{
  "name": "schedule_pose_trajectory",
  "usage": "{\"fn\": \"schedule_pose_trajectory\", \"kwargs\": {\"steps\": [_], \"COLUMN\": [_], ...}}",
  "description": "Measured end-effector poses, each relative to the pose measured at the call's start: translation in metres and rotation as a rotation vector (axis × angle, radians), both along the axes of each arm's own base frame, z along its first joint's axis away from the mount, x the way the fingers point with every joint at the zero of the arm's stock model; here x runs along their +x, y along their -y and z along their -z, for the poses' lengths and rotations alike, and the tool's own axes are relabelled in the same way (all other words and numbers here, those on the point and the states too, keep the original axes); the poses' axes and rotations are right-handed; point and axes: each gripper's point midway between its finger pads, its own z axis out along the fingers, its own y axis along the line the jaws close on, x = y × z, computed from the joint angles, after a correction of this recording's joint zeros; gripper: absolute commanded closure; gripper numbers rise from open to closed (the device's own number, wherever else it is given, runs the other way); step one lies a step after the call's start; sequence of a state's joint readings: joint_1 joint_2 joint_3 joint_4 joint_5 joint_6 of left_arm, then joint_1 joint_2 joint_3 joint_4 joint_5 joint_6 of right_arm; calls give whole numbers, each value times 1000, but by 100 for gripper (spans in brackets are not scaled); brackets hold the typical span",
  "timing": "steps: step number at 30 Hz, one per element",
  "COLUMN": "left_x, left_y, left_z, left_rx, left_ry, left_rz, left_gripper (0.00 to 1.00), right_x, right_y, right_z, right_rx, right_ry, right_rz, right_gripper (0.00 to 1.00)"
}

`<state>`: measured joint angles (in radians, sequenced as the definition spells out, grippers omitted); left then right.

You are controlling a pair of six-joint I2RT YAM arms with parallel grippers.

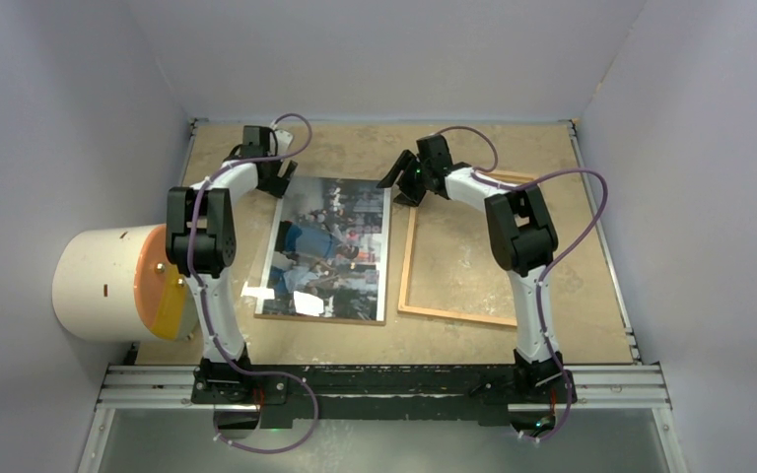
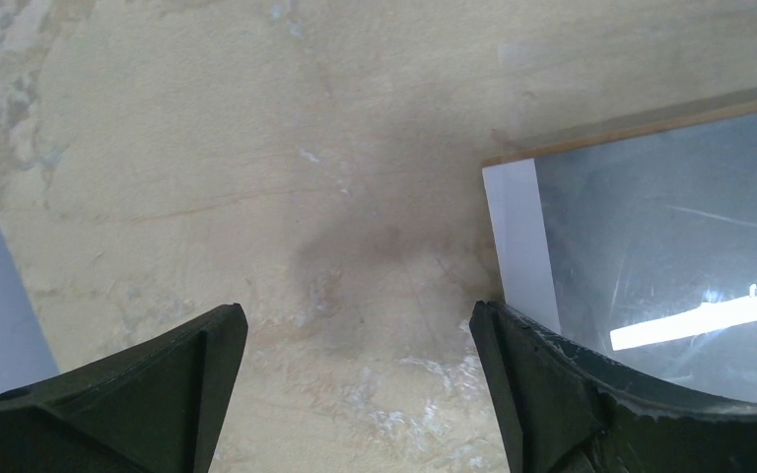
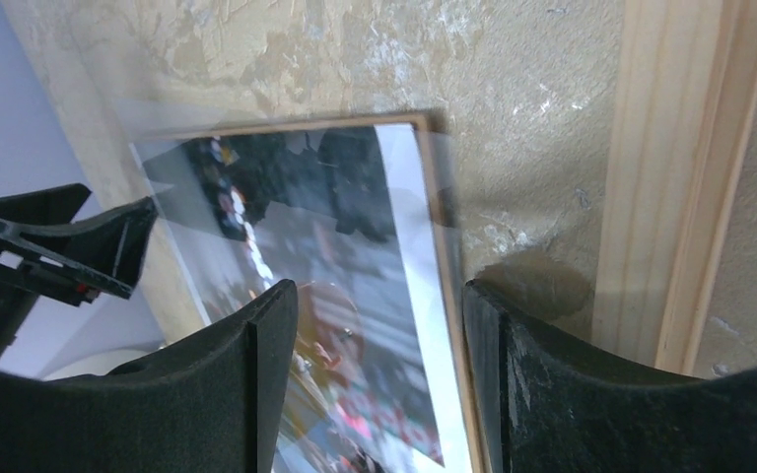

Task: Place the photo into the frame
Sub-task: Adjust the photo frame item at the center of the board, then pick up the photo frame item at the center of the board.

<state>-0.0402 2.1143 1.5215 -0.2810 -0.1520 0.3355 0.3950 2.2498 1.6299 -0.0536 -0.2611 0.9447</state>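
Soft light — glare on photo [image 1: 327,248]

Your photo [image 1: 327,246] shows dark, blue and white tones inside a white border, edged in thin brown. The frame [image 1: 453,314] is pale wood. The desk [image 1: 591,286] is mottled sandy beige with whitish scuffs. The arms [image 1: 530,305] are white with black joints and purple cables [image 1: 604,197]; the left hand [image 1: 276,179] and right hand [image 1: 400,180] are black. The drum [image 1: 99,281] is cream, faced orange and yellow.
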Motion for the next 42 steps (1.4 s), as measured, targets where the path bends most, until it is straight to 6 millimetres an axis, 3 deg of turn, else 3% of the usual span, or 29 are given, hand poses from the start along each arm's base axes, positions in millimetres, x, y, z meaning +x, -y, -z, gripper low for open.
{"fn": "schedule_pose_trajectory", "kwargs": {"steps": [18, 24, 35, 42], "left_x": [-4, -4, -5, -5], "left_y": [5, 5, 5, 5], "left_z": [2, 2, 1, 1], "left_rx": [-19, -1, 19, 21], "left_ry": [-7, -2, 5, 6], "left_rz": [65, 64, 57, 57], "left_gripper": [9, 9, 9, 9], "right_x": [7, -2, -6, -12], "right_y": [5, 2, -10, -23], "right_z": [1, -2, -50, -56], "right_rx": [37, -6, -2, 70], "right_ry": [6, 32, 141, 157], "right_rz": [25, 5, -39, -93], "right_gripper": [44, 46, 47, 47]}}
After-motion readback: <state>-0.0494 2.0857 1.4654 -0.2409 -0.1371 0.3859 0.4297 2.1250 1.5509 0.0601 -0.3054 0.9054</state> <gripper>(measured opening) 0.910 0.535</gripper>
